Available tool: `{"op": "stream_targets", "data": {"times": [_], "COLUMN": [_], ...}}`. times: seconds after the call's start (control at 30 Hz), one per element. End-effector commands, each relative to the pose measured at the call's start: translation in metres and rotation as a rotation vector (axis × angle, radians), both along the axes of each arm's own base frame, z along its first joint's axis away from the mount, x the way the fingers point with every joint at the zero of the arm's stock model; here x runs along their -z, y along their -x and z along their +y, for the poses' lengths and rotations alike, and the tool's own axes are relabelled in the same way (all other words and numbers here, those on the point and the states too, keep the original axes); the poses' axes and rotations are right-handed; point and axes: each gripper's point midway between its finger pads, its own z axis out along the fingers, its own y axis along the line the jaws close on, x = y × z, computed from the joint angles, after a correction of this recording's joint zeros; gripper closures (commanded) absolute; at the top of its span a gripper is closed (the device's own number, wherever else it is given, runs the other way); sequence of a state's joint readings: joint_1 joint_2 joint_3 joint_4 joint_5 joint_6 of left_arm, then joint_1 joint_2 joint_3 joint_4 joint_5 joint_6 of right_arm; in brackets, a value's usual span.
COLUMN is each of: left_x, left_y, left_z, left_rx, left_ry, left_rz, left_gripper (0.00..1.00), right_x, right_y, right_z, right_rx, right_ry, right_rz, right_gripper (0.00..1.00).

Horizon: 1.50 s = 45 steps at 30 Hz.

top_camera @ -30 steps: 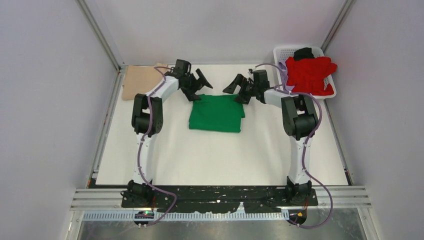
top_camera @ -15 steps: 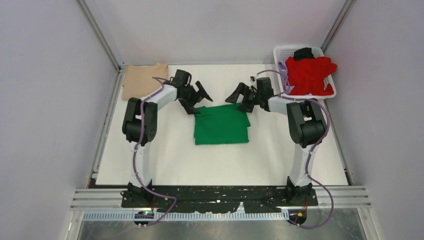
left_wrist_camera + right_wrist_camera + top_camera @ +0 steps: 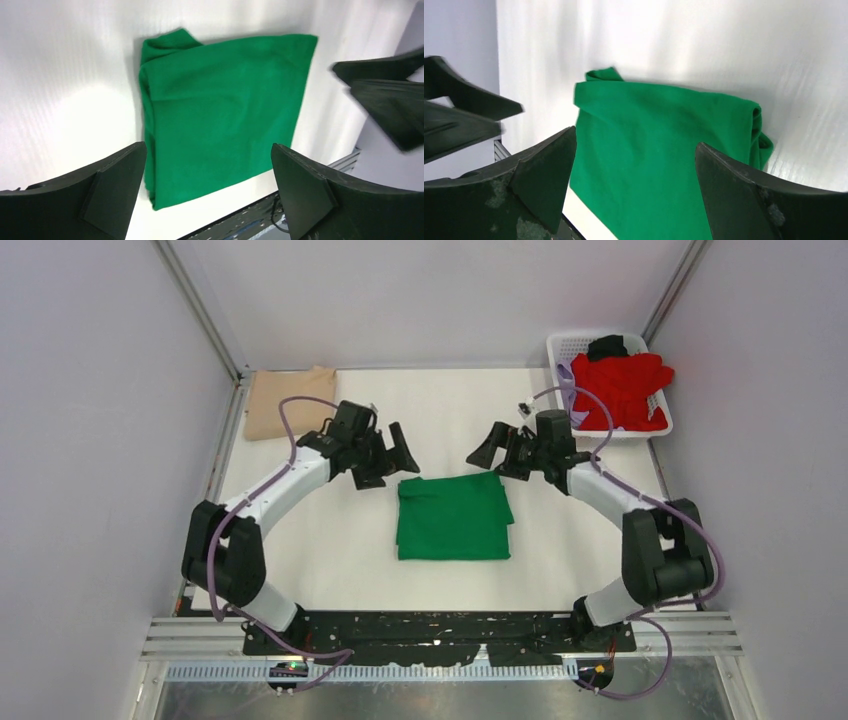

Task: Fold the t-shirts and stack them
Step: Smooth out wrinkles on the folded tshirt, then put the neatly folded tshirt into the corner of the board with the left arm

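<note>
A folded bright green t-shirt lies flat on the white table in the middle; it also shows in the left wrist view and the right wrist view. My left gripper is open and empty, just off the shirt's far left corner. My right gripper is open and empty, just off its far right corner. A folded tan t-shirt lies at the far left. A red t-shirt is heaped in the basket, with a black garment and a bit of lilac cloth.
The white lattice basket stands at the far right corner of the table. Grey walls and metal frame posts close in the sides and back. The black arm-base rail runs along the near edge.
The green shirt has slid toward the near edge and a little to the right. Both arms have drawn back and swung outward, their grippers still open over its far corners.
</note>
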<state>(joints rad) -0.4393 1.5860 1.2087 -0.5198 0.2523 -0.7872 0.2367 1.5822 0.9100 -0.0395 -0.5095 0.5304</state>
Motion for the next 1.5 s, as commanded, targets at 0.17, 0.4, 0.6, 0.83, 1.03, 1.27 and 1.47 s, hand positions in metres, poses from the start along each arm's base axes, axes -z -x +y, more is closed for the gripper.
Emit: {"op": "stream_targets", "data": {"times": [0.17,0.4,0.6,0.83,1.03,1.27,1.47], "left_x": [0.062,0.092,0.116,0.125,0.146,0.163,0.108], "left_y": [0.033,0.038,0.037,0.039,0.045,0.049,0.005], "left_z": [0.014,-0.008,-0.017,-0.042,-0.05,-0.039,-0.034], "left_rx": [0.058,0.111,0.113,0.13,0.108,0.122,0.094], "left_ry": [-0.163,-0.221,-0.318,-0.357,-0.486,-0.686,-0.746], "left_rz": [0.105,0.165,0.219,0.24,0.273,0.315,0.088], "left_gripper": [0.02,0.06,0.09,0.13,0.35,1.0,1.0], "right_x": [-0.066,-0.071,-0.071,-0.069,-0.065,-0.065,-0.064], "right_y": [0.013,0.035,0.042,0.044,0.045,0.046,0.046], "right_z": [-0.061,-0.105,-0.122,-0.126,-0.129,-0.133,-0.136], "right_rx": [0.279,0.391,0.41,0.41,0.413,0.427,0.434], "right_ry": [0.089,0.167,0.229,0.243,0.245,0.246,0.251], "right_rz": [-0.261,-0.308,-0.326,-0.328,-0.316,-0.321,-0.32], "right_gripper": [0.05,0.05,0.04,0.05,0.05,0.05,0.04]}}
